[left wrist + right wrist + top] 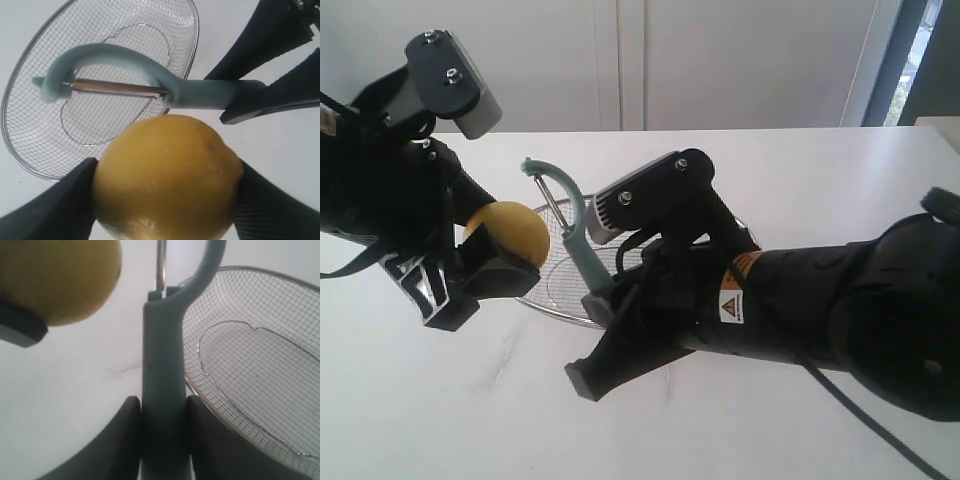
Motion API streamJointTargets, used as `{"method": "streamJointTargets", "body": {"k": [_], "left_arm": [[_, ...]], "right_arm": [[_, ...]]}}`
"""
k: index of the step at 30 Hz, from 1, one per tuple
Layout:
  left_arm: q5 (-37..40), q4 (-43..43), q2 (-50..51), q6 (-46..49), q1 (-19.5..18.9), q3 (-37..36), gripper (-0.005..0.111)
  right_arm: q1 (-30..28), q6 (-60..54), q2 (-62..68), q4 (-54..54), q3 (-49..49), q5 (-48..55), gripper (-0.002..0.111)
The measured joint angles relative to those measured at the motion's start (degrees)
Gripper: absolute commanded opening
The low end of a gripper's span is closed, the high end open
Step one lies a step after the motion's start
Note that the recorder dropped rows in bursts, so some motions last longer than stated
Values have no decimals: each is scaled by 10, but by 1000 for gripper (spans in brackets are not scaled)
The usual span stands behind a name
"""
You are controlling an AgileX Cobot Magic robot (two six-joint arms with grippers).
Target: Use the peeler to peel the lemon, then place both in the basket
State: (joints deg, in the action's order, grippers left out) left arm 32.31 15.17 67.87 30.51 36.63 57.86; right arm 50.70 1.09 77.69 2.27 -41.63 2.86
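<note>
Left fingers (50,210) clamp the lemon (167,175), right fingers (117,445) the peeler (162,390) — press its blade (120,89) flat, stroking over the basket (260,305).

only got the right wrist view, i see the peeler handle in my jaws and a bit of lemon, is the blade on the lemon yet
Observer: Not yet. The left wrist view shows a gap between the blade of the peeler and the lemon.
Operator: is the lemon held properly
Observer: The left gripper has a finger pressed on each side of it, clear of the table.
Operator: any skin off
Observer: None on the sides that show; the skin looks whole.
</note>
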Motion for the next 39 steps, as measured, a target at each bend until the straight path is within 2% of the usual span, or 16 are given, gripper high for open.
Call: {"method": "streamJointTargets", "body": {"k": [15, 26, 39], "left_arm": [[0, 0, 0, 0, 0, 0, 0], [2, 0, 0, 0, 0, 0, 0], [4, -3, 0, 0, -2, 0, 0]], "right_arm": [[1, 4, -17, 4, 0, 26, 0], [26, 9, -19, 6, 0, 31, 0], [26, 11, -106, 8, 0, 51, 0]]}}
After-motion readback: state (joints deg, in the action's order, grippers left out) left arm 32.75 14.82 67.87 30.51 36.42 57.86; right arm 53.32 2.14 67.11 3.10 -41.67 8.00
